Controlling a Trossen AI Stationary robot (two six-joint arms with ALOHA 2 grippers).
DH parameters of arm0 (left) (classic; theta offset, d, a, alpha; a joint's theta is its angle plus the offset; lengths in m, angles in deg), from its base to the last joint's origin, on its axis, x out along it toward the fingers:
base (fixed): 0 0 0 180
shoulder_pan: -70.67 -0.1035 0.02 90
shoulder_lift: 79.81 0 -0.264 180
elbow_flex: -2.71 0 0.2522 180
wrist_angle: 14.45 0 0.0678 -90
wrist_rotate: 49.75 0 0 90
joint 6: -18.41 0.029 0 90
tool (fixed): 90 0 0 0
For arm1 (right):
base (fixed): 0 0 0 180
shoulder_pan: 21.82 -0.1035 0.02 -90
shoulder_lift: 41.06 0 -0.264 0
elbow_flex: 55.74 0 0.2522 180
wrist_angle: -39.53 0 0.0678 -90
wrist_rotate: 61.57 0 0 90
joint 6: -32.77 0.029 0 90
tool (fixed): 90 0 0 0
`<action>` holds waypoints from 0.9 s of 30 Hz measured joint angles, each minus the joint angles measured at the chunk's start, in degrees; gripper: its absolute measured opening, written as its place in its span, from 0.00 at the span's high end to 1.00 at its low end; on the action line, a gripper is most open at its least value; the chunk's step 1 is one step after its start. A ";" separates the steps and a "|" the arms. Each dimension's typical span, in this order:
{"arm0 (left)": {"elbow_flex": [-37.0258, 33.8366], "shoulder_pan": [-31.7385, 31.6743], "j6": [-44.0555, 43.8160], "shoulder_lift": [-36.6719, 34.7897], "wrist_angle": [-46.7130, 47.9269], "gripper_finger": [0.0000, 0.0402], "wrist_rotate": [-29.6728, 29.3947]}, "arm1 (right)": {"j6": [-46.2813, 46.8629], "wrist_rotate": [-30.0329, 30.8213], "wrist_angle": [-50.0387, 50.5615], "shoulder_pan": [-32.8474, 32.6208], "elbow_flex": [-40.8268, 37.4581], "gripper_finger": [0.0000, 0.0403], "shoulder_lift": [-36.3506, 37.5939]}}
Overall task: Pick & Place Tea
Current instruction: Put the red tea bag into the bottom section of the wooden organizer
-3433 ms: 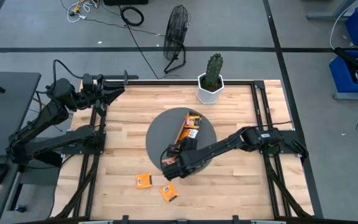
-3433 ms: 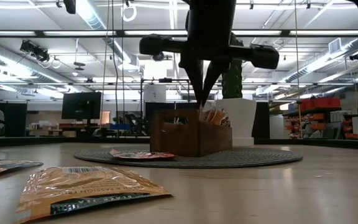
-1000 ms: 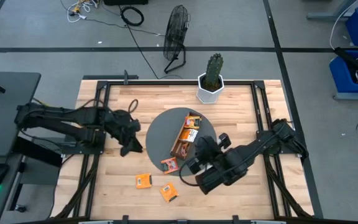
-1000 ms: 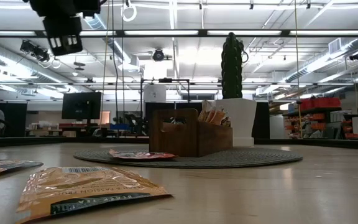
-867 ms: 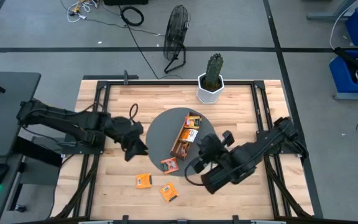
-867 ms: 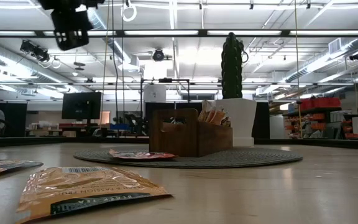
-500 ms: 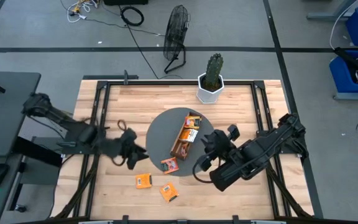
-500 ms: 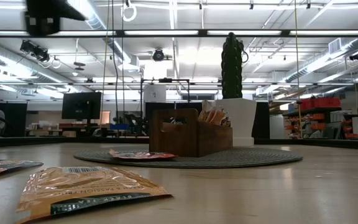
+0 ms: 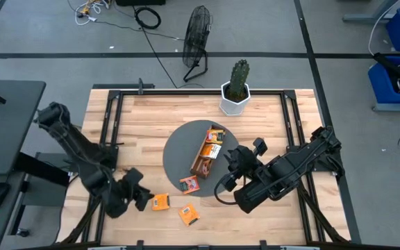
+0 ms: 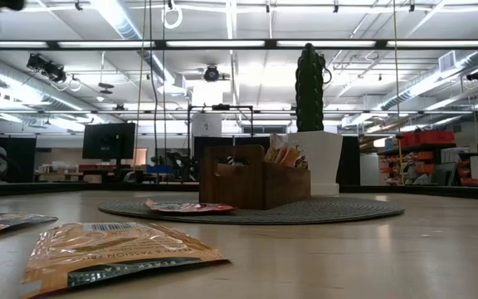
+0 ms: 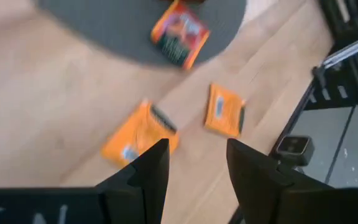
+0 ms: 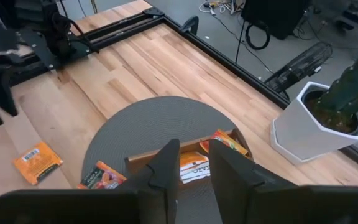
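We find the left gripper (image 9: pixel 139 196) low over the front-left of the table (image 9: pixel 144 132), and we judge it is placed there for a purpose: it points at the orange sachet (image 9: pixel 160 201) lying flat on the wood just beside its tips. In the left wrist view its two fingers (image 11: pixel 152 168) stand apart with nothing between them — spread and ready, we think, for a descent. That sachet (image 11: pixel 139 133) shows just ahead of them, partly behind the fingers themselves, not yet between them. A second loose sachet (image 9: pixel 189 214) lies near it, closer to the table's front edge, and a third sachet (image 9: pixel 189 184) rests on the rim of the grey round mat (image 9: pixel 179 149).

The wooden tray (image 9: pixel 207 150) sits on that mat with more tea already standing in its far end (so the loose sachets belong there, as we read the task).

The right gripper (image 9: pixel 245 154) waits raised beside the mat, near the tray; in the right wrist view its fingers (image 12: pixel 165 163) are parted and empty. The potted cactus (image 9: pixel 236 87) stands at the table's back edge, well apart from the work.
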 joint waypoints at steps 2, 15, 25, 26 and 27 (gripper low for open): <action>0.00 2.47 -5.20 2.18 0.14 0.61 0.04 | 0.01 0.00 0.00 0.00 0.00 0.78 -0.01; 0.00 9.29 -28.29 14.87 -1.29 0.64 -0.40 | -0.42 -1.42 -0.02 0.00 0.00 0.78 -0.03; 0.00 6.52 -26.89 22.75 -6.63 0.65 -0.50 | 3.12 -5.36 0.00 0.02 0.00 0.78 -0.05; 0.00 6.25 -26.72 23.30 -7.39 0.65 -0.08 | 3.14 -5.57 0.00 0.02 0.00 0.78 -0.05; 0.00 5.93 -26.79 23.95 -8.16 0.65 0.65 | 3.15 -5.71 0.00 0.02 0.00 0.78 -0.05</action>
